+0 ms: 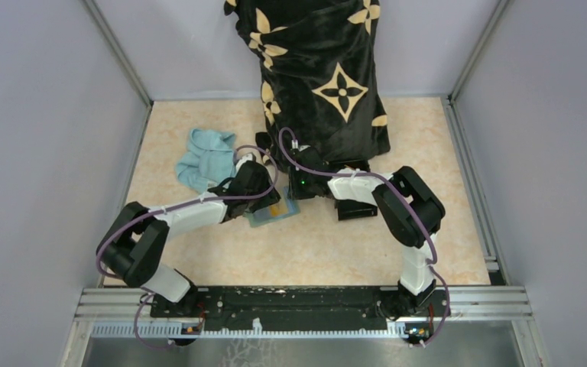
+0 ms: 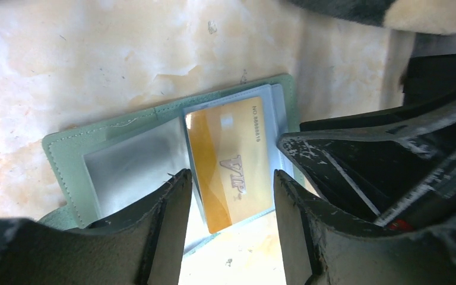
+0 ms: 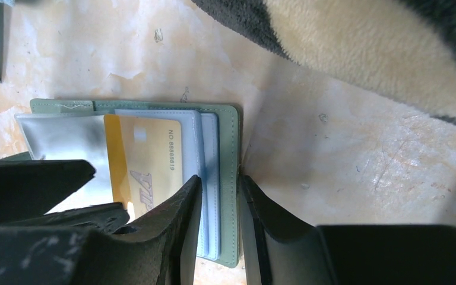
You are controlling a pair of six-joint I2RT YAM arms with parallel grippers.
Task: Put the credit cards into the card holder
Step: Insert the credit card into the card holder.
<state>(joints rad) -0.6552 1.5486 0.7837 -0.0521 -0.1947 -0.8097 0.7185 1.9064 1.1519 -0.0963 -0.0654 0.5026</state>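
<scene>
Card holder (image 2: 136, 160) on beige marbled tabletop (image 1: 336, 252)

Credit card (image 2: 231, 160) on the card holder (image 2: 65, 160) — cloth (image 1: 206, 157) left, blanket (image 1: 329, 76) behind.

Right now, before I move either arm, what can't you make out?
- Top external: card holder mostly hidden under both wrists.
- Left wrist: holder's near corner behind the left gripper fingers.
- Right wrist: gold card partly behind the right gripper; pinching or just pressing the holder, unclear.
- Other credit cards: in no view.

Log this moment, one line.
left gripper: open, straddling gold card | gold card: in open card holder | right gripper: at card holder edge
</scene>
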